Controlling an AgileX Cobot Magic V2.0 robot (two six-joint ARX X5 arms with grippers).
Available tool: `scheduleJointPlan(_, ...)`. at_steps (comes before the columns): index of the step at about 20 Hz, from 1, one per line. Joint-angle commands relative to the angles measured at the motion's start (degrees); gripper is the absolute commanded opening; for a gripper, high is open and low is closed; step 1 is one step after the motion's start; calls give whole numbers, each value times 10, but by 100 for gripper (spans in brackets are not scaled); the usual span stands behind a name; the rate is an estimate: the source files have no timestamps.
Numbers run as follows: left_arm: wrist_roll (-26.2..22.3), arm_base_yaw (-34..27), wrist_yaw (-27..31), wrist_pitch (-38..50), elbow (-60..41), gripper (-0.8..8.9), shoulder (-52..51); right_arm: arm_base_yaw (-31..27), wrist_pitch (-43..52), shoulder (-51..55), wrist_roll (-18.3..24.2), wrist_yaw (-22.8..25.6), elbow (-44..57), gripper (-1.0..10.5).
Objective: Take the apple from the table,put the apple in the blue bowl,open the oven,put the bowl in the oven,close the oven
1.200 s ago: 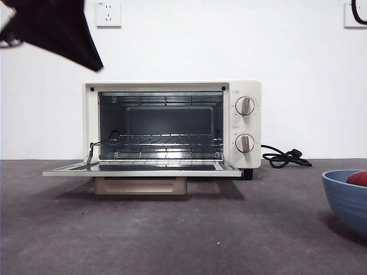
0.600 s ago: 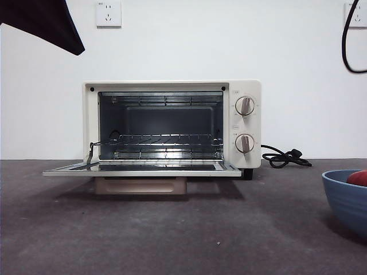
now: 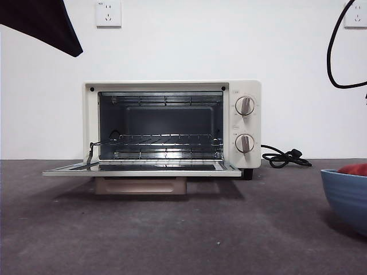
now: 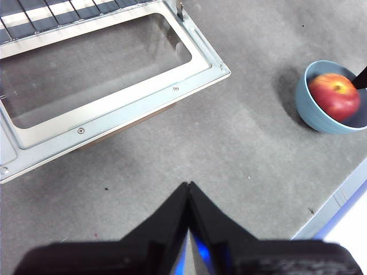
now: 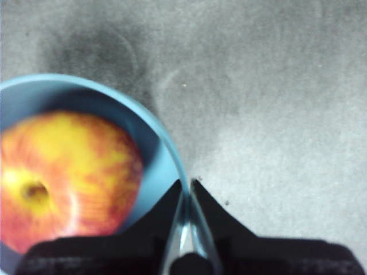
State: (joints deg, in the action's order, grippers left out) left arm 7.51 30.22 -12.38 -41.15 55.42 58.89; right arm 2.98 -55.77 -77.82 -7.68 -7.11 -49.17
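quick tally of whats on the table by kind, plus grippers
apple: 1
blue bowl: 1
oven: 1
grippers: 2, left gripper and right gripper
total: 5

The oven [image 3: 172, 123] mouth is left unblocked, its door [image 4: 114, 97] laid flat ahead of the left gripper [image 4: 188, 189]. Bare table [image 4: 241, 154] is found between door and bowl [image 4: 321, 114].

apple [image 4: 335, 95] in the blue bowl [image 4: 310, 109], bowl on the table [image 3: 172, 235], right of the oven [image 3: 172, 129], cord [image 3: 285, 157] behind
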Motion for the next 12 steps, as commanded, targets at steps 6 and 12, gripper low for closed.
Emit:
scheduleJointPlan(6,-17,1,0,-21,-5,-6,-3,1,9,6,-21,-36,-16,-17)
scheduleJointPlan(12,-18,1,0,-33,-5,-6,-8,74,-7,-1,-97,-36,-116,-17)
